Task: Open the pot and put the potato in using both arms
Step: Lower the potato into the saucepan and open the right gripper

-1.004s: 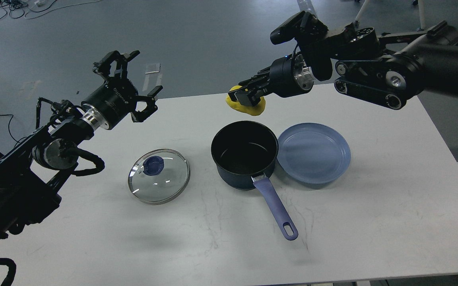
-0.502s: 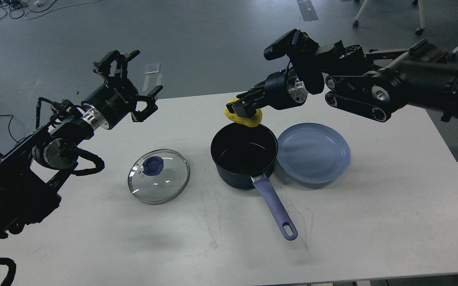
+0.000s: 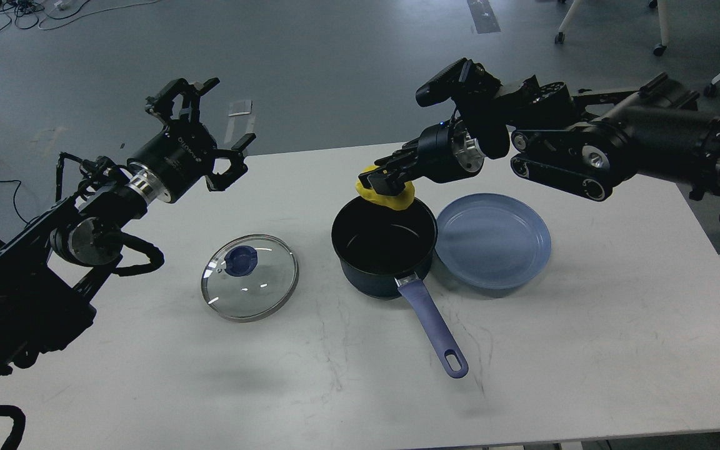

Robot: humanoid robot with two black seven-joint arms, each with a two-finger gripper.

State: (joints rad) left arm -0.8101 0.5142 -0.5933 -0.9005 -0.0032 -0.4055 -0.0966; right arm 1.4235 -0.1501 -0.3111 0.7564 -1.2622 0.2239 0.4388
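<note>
The dark navy pot (image 3: 385, 250) stands open at the table's middle, its periwinkle handle (image 3: 435, 331) pointing toward me. Its glass lid (image 3: 250, 277) with the blue knob lies flat on the table to the pot's left. My right gripper (image 3: 384, 178) is shut on the yellow potato (image 3: 388, 197) and holds it just over the pot's far rim. My left gripper (image 3: 204, 128) is open and empty, raised above the table's far left, well apart from the lid.
A shallow blue plate (image 3: 493, 240) sits against the pot's right side. The white table (image 3: 616, 325) ends just behind the right gripper. Cables lie on the floor at far left.
My right gripper has carried the potato down and toward me, from beyond the pot to just over its far rim. The left arm, the lid and the pot have stayed put.
</note>
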